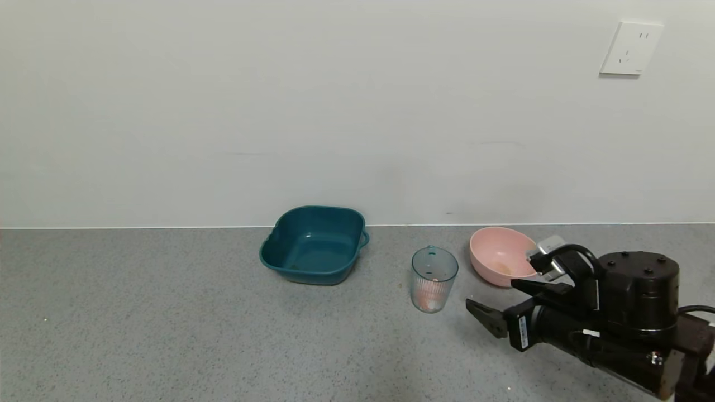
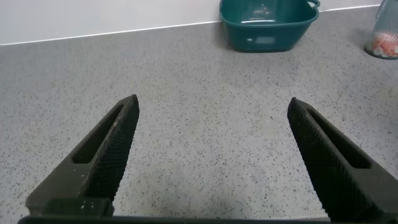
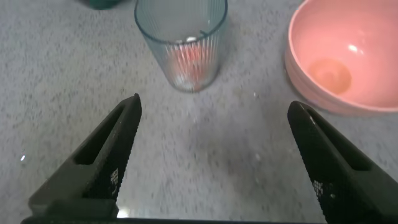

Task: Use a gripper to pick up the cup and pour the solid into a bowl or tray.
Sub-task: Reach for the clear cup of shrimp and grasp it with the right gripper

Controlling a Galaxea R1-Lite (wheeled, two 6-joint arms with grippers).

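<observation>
The ribbed, blue-tinted clear cup [image 1: 433,279] stands upright on the grey counter, with white and orange-red pieces [image 1: 429,300] in its bottom. The dark teal basin [image 1: 313,243] sits to its left by the wall and looks empty. My right gripper [image 1: 496,303] is open and empty, a short way to the right of the cup and in front of the pink bowl. In the right wrist view the cup [image 3: 181,43] stands just beyond the open fingers [image 3: 112,149]. My left gripper [image 2: 213,107] is open over bare counter, with the basin [image 2: 268,25] and cup [image 2: 384,32] far off.
A round pink bowl [image 1: 501,255] sits just right of the cup, close to my right arm; it also shows in the right wrist view [image 3: 343,56]. A white wall with a socket [image 1: 631,48] closes the back. The counter's left side is open.
</observation>
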